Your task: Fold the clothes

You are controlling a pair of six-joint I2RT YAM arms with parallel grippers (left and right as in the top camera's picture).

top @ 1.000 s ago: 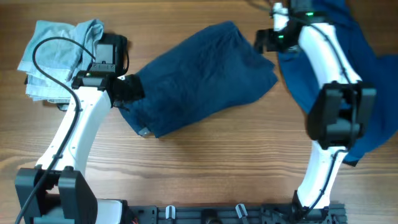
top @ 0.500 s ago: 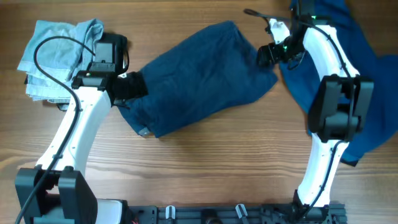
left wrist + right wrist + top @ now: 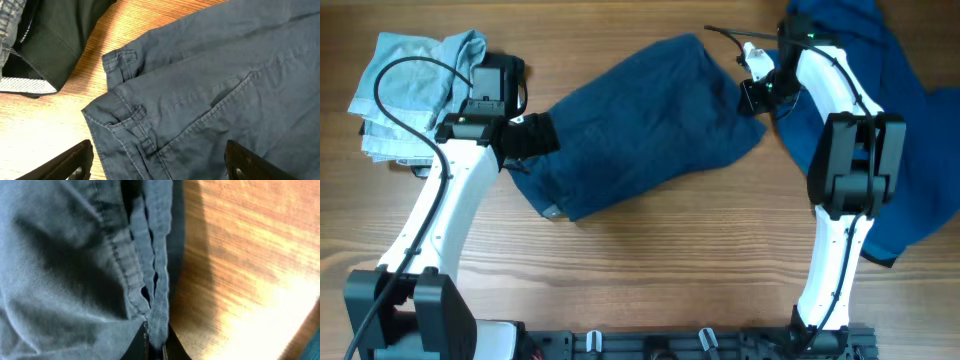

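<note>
Folded navy trousers (image 3: 640,130) lie across the middle of the table. My left gripper (image 3: 533,137) hovers open over their waistband corner; in the left wrist view the belt loops (image 3: 142,145) sit between the wide-spread fingers (image 3: 72,160). My right gripper (image 3: 752,95) is at the trousers' far right edge. In the right wrist view it (image 3: 156,347) is shut on the stitched hem (image 3: 159,295), a strip of which runs down between the closed jaws. A second navy garment (image 3: 910,130) lies spread under the right arm.
A pale blue denim piece (image 3: 405,85) is piled at the far left. Beside it lies a black piece (image 3: 55,40), partly hidden by the left arm in the overhead view. Bare wooden table (image 3: 670,270) runs along the front; the arm bases stand at the front edge.
The right gripper came down and left to the trousers' far right edge and closed on the hem. The left gripper stayed over the waistband and opened a little wider.
</note>
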